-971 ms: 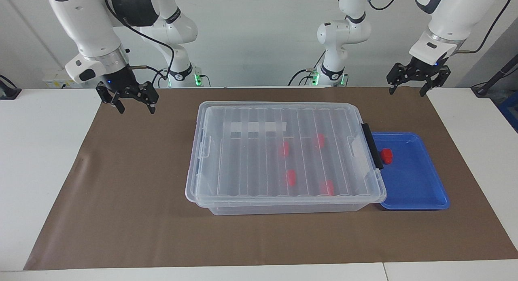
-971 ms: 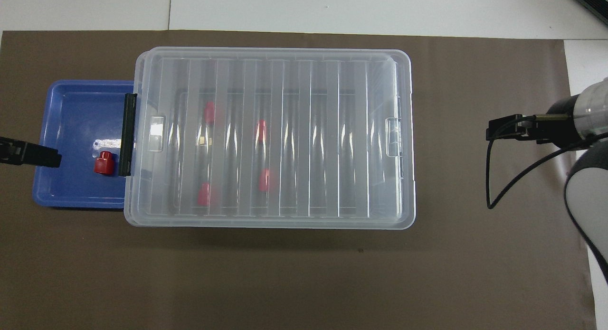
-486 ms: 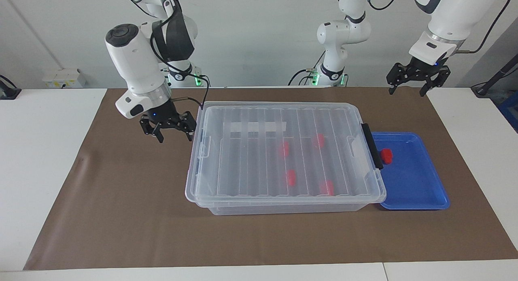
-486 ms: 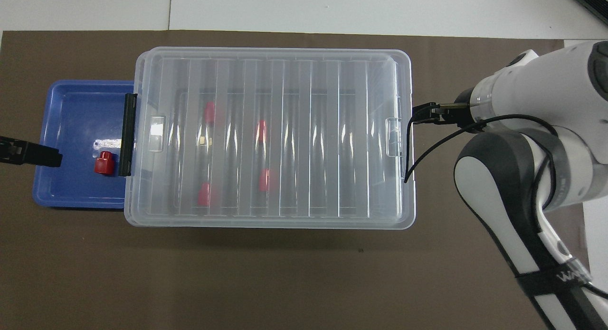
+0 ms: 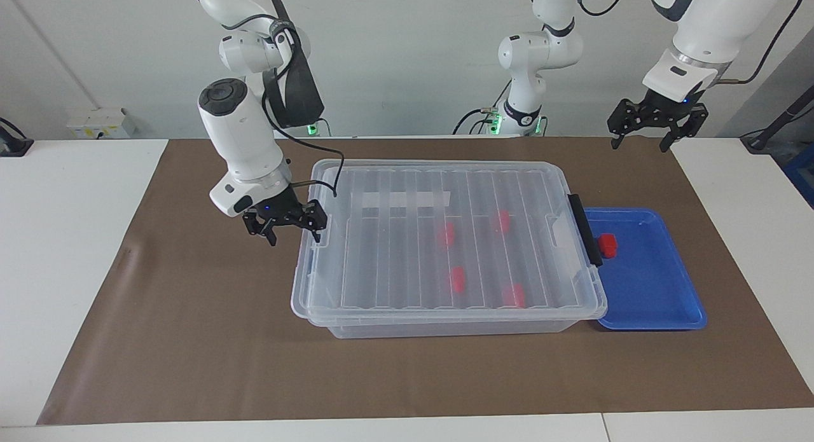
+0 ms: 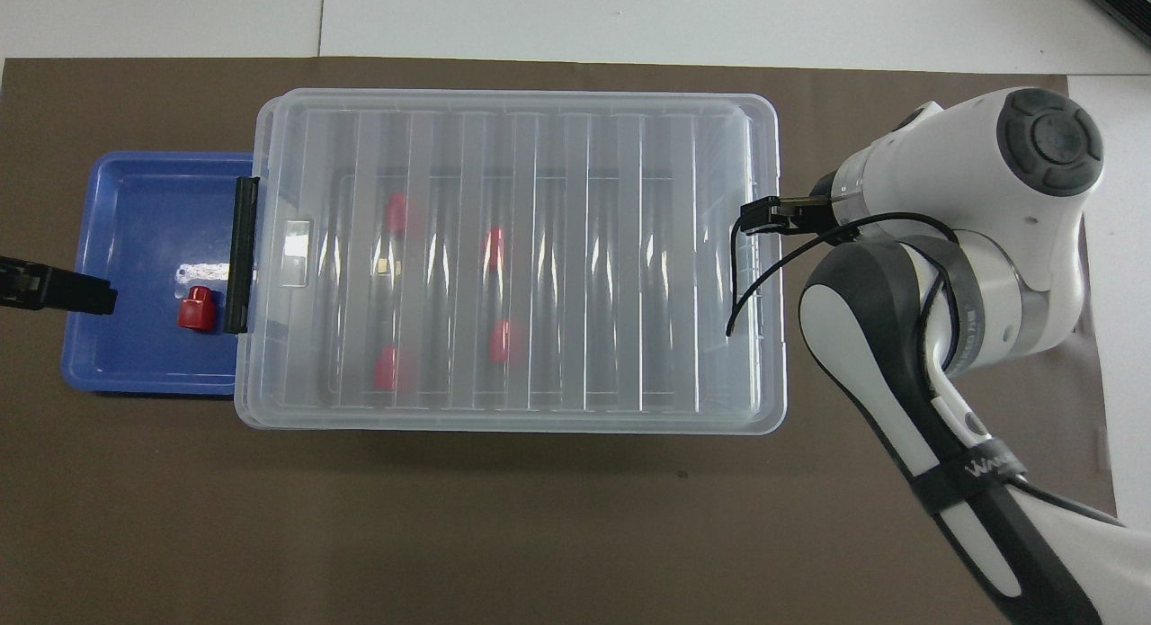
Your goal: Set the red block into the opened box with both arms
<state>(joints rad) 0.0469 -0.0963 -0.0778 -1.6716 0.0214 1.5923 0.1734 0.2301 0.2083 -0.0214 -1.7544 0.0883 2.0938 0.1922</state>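
Four red blocks show through the ribbed lid [image 5: 445,238] resting on the large clear plastic box [image 5: 445,327], one small red plastic block [image 5: 608,244] sits in the shallow blue tray [image 5: 661,302] (near its box-side edge), and the right gripper [image 5: 287,229] hangs spread and empty at the box's end edge while the left gripper [image 5: 658,127], likewise spread and empty, waits above the tray's outer edge.

box [image 5: 445,251]: clear plastic, see-through
lid [image 6: 513,247]: clear, ribbed in straight bands from near edge to far edge
handle [image 5: 585,229]: black, on the box's end
label [image 5: 400,200]: white strip
block [image 5: 608,244]: bright red
blocks in box [image 5: 456,279]: four, red, paled to pink through the lid
tray [image 5: 655,289]: blue
mat [image 5: 191,340]: plain brown
table [image 5: 70,238]: white
arms [image 5: 245,143]: white with dark grey joints, black cables
grippers [image 5: 288,229]: black
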